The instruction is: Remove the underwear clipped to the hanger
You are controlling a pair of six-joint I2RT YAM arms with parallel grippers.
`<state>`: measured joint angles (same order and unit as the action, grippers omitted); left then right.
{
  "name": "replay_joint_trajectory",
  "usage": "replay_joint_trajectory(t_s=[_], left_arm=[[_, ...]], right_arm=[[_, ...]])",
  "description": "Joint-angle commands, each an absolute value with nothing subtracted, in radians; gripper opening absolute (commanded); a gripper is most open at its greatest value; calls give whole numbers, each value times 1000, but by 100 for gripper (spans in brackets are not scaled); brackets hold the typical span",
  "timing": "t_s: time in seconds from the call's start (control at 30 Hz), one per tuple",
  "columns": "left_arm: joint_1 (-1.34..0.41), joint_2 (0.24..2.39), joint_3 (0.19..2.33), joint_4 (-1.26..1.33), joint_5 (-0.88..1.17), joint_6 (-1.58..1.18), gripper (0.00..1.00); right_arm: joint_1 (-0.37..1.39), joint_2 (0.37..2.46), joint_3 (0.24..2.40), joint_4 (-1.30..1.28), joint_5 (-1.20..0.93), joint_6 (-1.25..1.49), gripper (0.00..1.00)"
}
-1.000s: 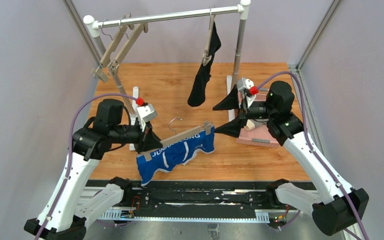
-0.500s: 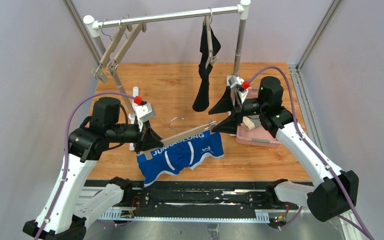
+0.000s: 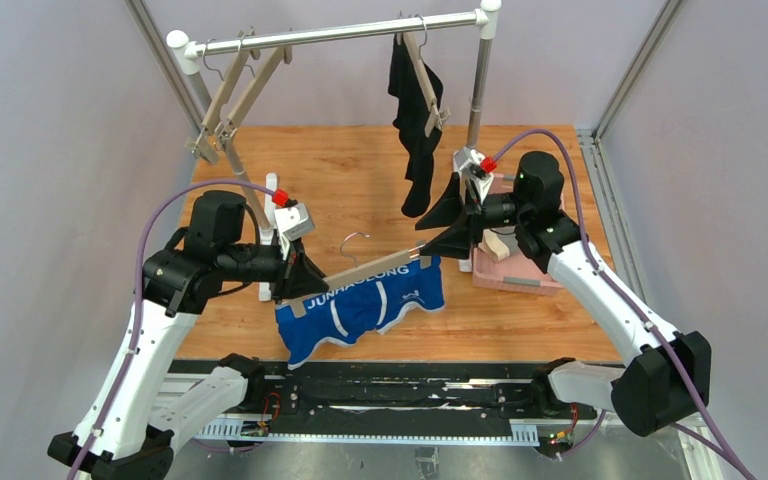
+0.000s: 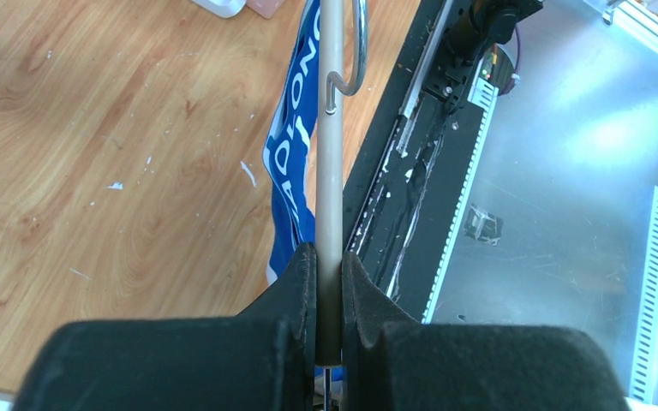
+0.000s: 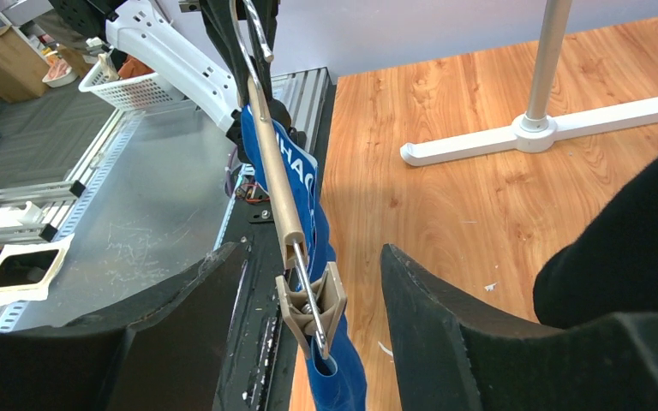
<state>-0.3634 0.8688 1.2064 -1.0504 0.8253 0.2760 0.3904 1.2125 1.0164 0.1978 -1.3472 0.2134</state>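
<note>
Blue cloth briefs with white trim and "JUNHAOLONG" lettering [image 3: 365, 305] hang from a pale wooden clip hanger [image 3: 370, 270], below and between the two sets of jaws, just above the wooden table [image 3: 340, 170]. Left gripper [image 3: 295, 278]: jaws narrow, pinched on the hanger bar's end; wrist view shows the bar [image 4: 331, 154] running straight out from between them, blue cloth [image 4: 296, 145] beside it. Right gripper [image 3: 447, 228]: jaws wide. The hanger's far-end spring clip [image 5: 311, 304] sits in the gap between them, biting the waistband, touching neither finger as far as I can tell. Beyond the right jaws, plain black briefs [image 3: 415, 130] hang clipped on another hanger from the metal rail [image 3: 340, 33].
</note>
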Motion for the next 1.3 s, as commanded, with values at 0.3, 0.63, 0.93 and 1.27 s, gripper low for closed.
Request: replay_joint_trajectory(t_s=[0.3,0.63,0.93,1.27], left_arm=[[-370,884,1270,-1034,828,284,0],[-370,896,1271,-1033,819,285,0],[-369,983,1399,-1034,769,319,0],[-369,1117,1515,-873,685,243,0]], right_arm=[[402,1215,962,245,-1375,250,49],[405,1203,956,231,-1308,234,13],[405,1095,970,132,-933,184,73],[405,877,817,169,-406,316,62]])
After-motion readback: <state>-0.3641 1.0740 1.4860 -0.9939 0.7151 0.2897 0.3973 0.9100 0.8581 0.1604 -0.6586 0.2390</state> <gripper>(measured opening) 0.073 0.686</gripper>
